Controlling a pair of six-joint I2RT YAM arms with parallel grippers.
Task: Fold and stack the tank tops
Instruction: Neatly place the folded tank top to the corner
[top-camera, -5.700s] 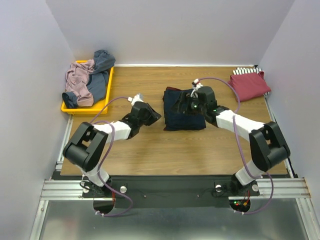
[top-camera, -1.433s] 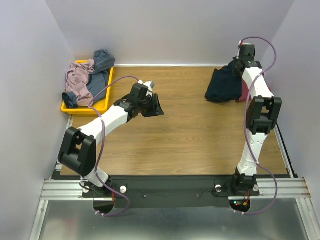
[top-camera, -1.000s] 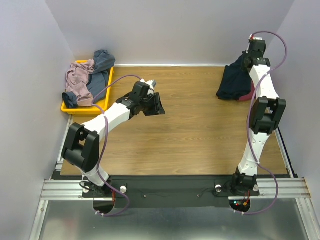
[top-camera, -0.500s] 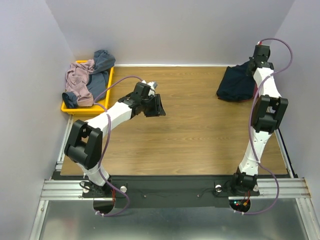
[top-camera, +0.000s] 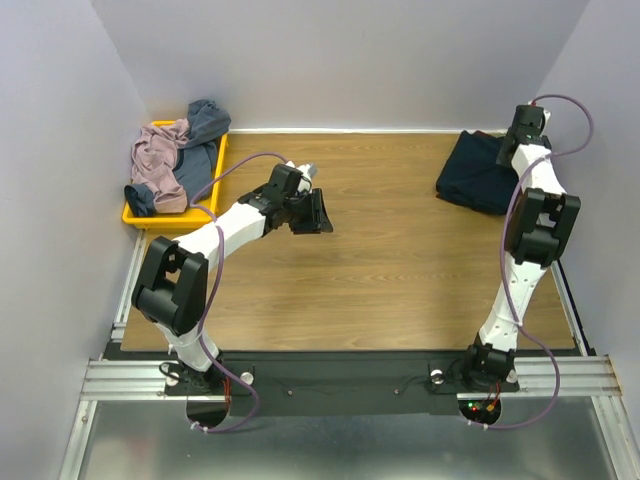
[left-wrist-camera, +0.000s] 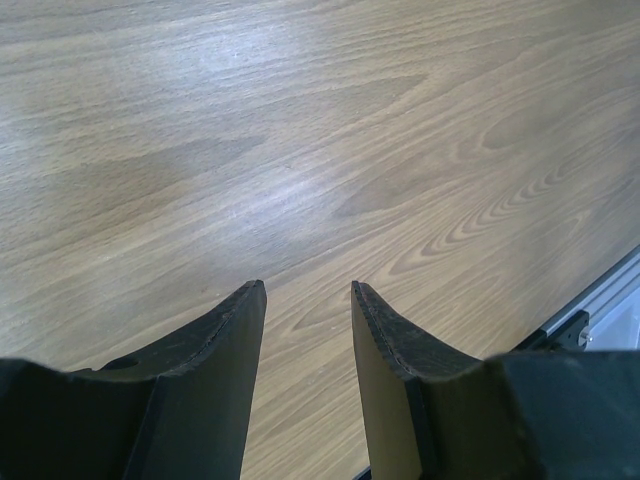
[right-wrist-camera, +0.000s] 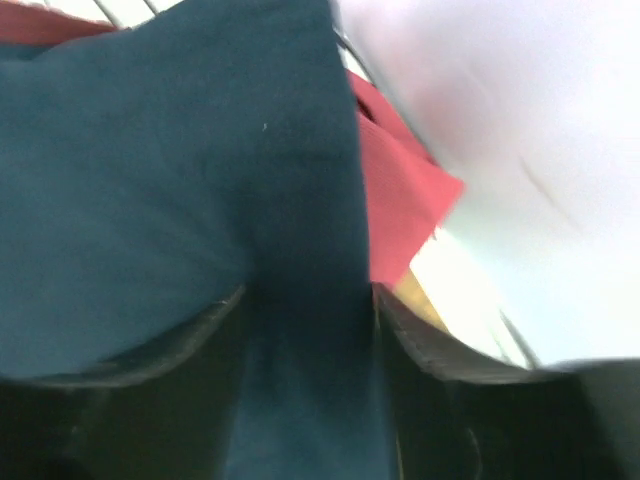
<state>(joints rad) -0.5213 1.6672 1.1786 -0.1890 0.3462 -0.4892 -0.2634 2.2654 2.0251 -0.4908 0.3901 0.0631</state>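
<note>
The folded navy tank top (top-camera: 480, 172) lies in the back right corner of the table. In the right wrist view the navy cloth (right-wrist-camera: 180, 170) lies over the dark red top (right-wrist-camera: 400, 190). My right gripper (top-camera: 508, 143) is at the navy top's far right edge, and its jaws (right-wrist-camera: 308, 295) are opening to let go of it. My left gripper (top-camera: 318, 212) hovers over bare wood left of the table's middle. It is open and empty (left-wrist-camera: 308, 290). The mauve top (top-camera: 155, 160) and the grey-blue top (top-camera: 205, 125) lie crumpled in the tray.
The yellow tray (top-camera: 140, 213) stands at the back left edge of the wooden table (top-camera: 380, 250). White walls close in the back and both sides. The right arm stands stretched upright along the right wall.
My right gripper has carried the navy top from the table's middle to the back right corner and lowered it over the dark red top. The left gripper moved slightly back and right.
</note>
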